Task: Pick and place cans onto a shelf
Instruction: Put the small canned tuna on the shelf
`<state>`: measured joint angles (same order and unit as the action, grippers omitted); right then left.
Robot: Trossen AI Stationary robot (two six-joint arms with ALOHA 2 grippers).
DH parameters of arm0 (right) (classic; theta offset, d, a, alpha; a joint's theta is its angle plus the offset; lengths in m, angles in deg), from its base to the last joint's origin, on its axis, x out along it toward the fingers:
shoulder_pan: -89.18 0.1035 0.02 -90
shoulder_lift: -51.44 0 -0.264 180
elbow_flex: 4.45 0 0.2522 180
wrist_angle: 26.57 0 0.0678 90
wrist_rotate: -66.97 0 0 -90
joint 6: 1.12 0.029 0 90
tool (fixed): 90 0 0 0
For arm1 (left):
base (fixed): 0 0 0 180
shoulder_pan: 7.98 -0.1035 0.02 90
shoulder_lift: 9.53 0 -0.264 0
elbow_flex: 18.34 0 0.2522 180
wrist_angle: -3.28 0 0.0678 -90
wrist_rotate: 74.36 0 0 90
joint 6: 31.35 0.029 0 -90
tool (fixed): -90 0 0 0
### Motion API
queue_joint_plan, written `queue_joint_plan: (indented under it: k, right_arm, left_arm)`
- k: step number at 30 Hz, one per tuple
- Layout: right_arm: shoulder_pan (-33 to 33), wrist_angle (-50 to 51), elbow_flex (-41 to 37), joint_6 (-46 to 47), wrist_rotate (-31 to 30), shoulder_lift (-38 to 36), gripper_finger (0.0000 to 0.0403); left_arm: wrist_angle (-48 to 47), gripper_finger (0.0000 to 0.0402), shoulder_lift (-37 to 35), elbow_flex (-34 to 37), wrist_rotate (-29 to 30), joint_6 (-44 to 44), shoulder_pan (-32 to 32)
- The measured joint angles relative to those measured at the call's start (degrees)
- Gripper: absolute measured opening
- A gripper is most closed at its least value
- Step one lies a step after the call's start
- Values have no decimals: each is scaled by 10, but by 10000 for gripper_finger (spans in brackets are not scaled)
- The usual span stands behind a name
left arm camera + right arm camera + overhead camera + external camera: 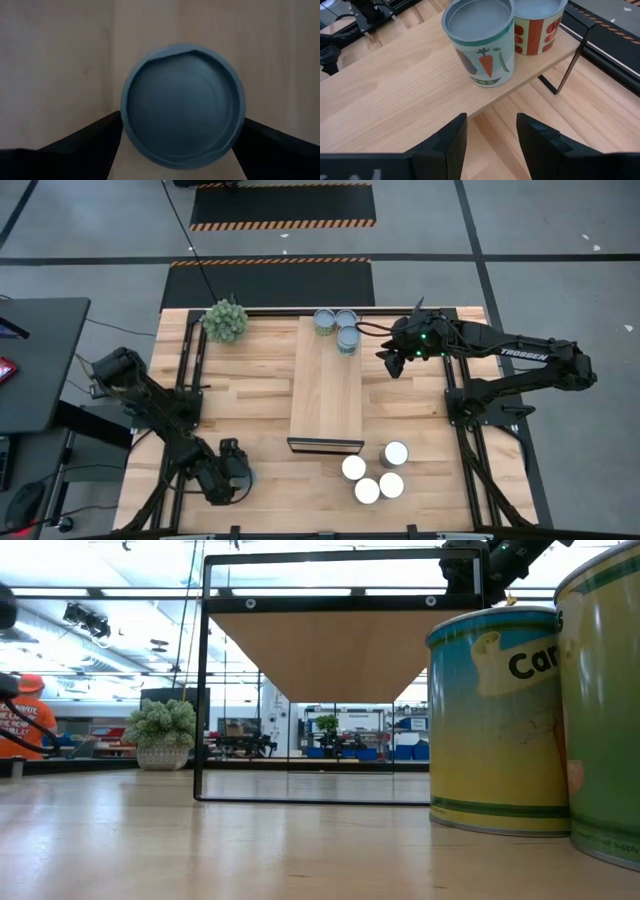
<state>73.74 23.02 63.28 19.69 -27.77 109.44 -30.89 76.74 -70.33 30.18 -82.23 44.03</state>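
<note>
The left gripper (182, 150) stands wide open around a blue-topped can (183, 105) on the table; its rigid, smooth metal wall probably needs a firm mid-height grip

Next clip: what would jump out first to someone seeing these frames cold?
The raised wooden shelf down the table's middle, with three blue-grey-topped cans clustered at its far end. Four white-topped cans sit grouped on the tabletop by the shelf's near end. At the near left, the left gripper straddles another blue-grey-topped can, while the right gripper hangs part open beside the shelf's far end.
</note>
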Motion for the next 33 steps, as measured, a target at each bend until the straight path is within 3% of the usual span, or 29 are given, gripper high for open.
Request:
queue_joint_plan:
  k: [10, 22, 28, 33]
  right_arm:
    - [0, 0, 0, 2, 0, 0, 178]
    - [0, 0, 0, 6, 0, 0, 178]
    - [-2, 4, 0, 2, 6, 0, 178]
    - [-21, 24, 0, -12, 31, 0, 178]
  left_arm:
    - [8, 350, 1, 0, 64, -15, -1]
    - [0, 290, -6, 0, 72, -42, -9]
    - [-84, 290, -84, 1, 47, -49, -74]
    - [-140, 290, -189, 1, 19, 17, -184]
